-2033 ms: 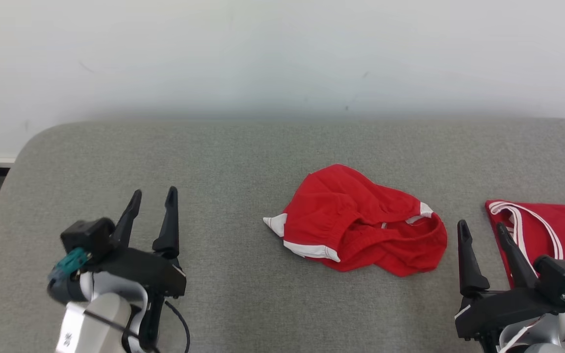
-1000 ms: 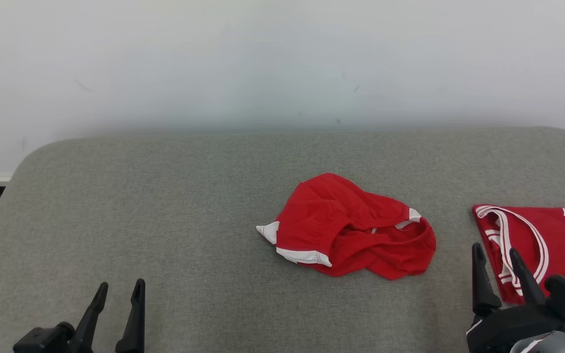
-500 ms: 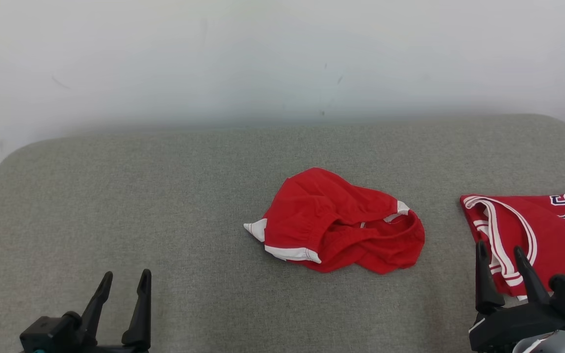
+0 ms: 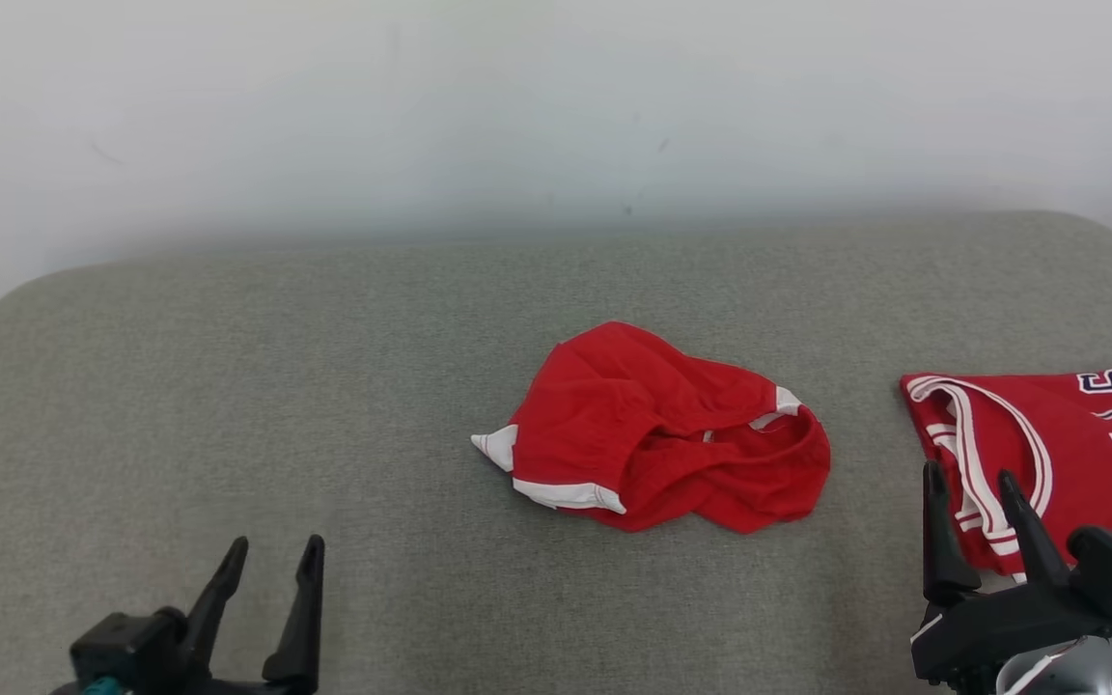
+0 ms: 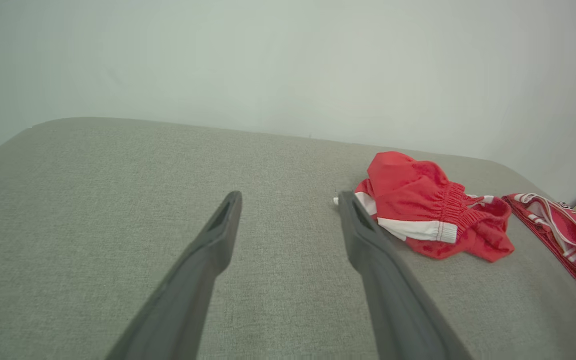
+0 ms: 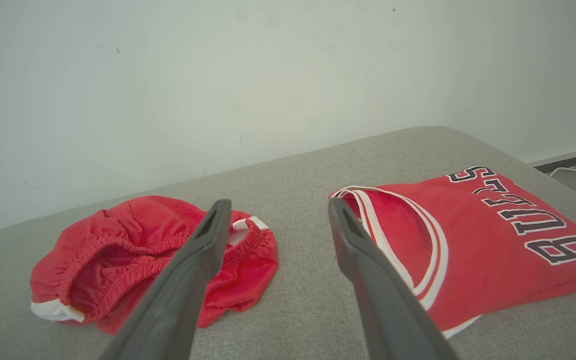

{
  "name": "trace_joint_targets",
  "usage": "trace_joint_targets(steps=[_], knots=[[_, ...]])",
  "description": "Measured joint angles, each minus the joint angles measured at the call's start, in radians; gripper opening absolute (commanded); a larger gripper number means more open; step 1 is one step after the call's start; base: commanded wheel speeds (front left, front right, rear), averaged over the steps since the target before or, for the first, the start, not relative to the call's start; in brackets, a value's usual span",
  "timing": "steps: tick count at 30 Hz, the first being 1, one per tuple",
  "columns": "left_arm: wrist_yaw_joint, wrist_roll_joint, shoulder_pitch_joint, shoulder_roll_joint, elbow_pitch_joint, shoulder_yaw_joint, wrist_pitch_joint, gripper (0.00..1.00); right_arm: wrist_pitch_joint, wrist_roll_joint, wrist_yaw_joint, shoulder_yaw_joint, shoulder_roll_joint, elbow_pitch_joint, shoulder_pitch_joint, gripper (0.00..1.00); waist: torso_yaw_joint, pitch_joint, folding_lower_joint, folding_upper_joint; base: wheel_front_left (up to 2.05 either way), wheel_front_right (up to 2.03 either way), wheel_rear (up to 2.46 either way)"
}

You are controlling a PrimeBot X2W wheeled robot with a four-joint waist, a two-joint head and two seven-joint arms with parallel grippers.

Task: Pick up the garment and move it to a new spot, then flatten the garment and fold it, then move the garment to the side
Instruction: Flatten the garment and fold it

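I see the red shorts (image 4: 657, 430) lying crumpled near the middle of the grey worktop (image 4: 228, 386), white trim showing, the waistband gaping toward 3 o'clock. At 3 o'clock from them, apart, a red jersey (image 4: 1087, 454) with white-edged lettering lies folded flat. My right end effector (image 4: 968, 473) sits at 4 o'clock from the shorts, released, fingers spread over the jersey's near edge. My left end effector (image 4: 278, 542) is at 8 o'clock, well apart, also released and holding nothing.

Plain grey cushion (image 5: 93, 200), left jaws spread, crumpled red shorts (image 5: 418, 200) (white-trimmed) toward the right, red jersey (image 5: 563, 240) beyond.
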Motion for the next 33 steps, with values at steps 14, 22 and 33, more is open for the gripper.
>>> trace_joint_targets(steps=[14, 22, 33], knots=[[-0.003, 0.032, -0.070, 0.017, -0.025, -0.059, 0.107, 1.00, -0.001, 0.000, 0.000, 0.011, 0.002, 0.013, -0.009, 1.00, -0.118, 0.038, 0.0000, 0.0000, 0.00, 0.00, 0.00], [-0.095, 0.100, -0.255, 0.005, 0.012, -0.207, 0.205, 1.00, -0.011, 0.000, -0.007, 0.000, 0.003, 0.018, -0.008, 1.00, -0.222, 0.067, 0.0000, 0.0000, 0.00, 0.00, 0.00], [-0.231, 0.160, -0.641, -0.120, 0.260, -0.374, 0.372, 1.00, -0.027, 0.008, -0.008, -0.001, 0.006, 0.020, -0.028, 1.00, -0.293, 0.146, 0.0001, 0.0001, 0.00, 0.00, 0.00]])
